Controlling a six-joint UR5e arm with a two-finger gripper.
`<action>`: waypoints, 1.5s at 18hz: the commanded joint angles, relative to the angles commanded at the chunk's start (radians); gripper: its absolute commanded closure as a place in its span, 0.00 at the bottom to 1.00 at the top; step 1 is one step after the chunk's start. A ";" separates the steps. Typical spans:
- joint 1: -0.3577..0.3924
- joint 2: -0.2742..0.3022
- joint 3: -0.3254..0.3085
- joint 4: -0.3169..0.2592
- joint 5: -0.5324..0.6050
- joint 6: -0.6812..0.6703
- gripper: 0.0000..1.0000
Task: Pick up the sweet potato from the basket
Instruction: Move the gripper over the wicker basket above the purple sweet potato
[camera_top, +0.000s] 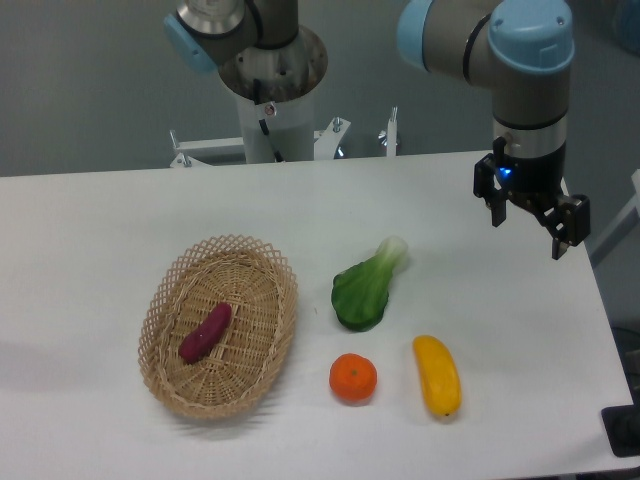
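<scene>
The sweet potato (206, 332), a small reddish-purple tuber, lies inside the tan wicker basket (165, 290) at the left of the table. My gripper (528, 235) hangs at the far right of the table, well away from the basket and above the surface. Its two black fingers are spread apart and hold nothing.
A green leafy vegetable (365, 287) lies at the table's middle. A round orange (353, 379) and a yellow oblong fruit (438, 375) lie near the front edge. The arm's base (272, 90) stands at the back. The table's right edge is near the gripper.
</scene>
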 joint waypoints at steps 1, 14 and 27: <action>-0.005 0.009 0.000 0.000 0.000 -0.002 0.00; -0.141 0.060 -0.158 0.052 -0.147 -0.502 0.00; -0.501 -0.021 -0.250 0.075 -0.141 -0.811 0.00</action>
